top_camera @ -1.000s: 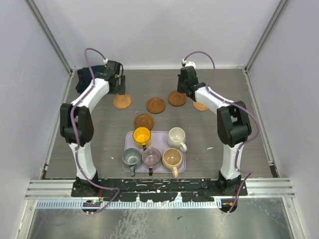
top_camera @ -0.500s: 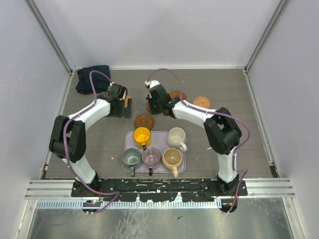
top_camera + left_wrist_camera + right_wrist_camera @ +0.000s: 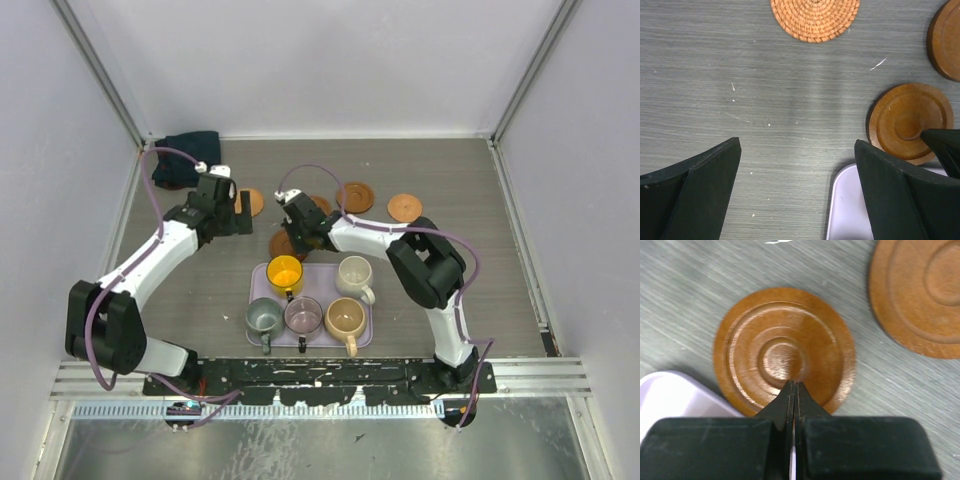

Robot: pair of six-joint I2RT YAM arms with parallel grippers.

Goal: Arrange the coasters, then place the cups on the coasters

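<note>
Several coasters lie behind the lilac tray (image 3: 360, 338). Nearest the tray is a dark brown coaster (image 3: 785, 347), also seen as the brown coaster (image 3: 910, 122). My right gripper (image 3: 794, 386) is shut, empty, its tips over this disc's centre; contact is unclear. My left gripper (image 3: 797, 150) hangs open over bare table left of it. A woven orange-tan coaster (image 3: 815, 17) lies beyond. Two more brown coasters (image 3: 355, 196) (image 3: 322, 205) and a tan coaster (image 3: 405, 207) lie further back. On the tray stand the yellow cup (image 3: 285, 272), cream cup (image 3: 354, 275), grey-green cup (image 3: 263, 318), purplish cup (image 3: 303, 315) and tan cup (image 3: 345, 318).
A dark folded cloth (image 3: 188, 146) lies in the back left corner. White walls close the table on three sides. The tray's corner (image 3: 850, 210) shows just under my left gripper's right finger.
Both arms have swung in from the back toward the middle. The right gripper moved left and nearer, ending over the brown coaster by the tray. The coasters and cups have not moved.
</note>
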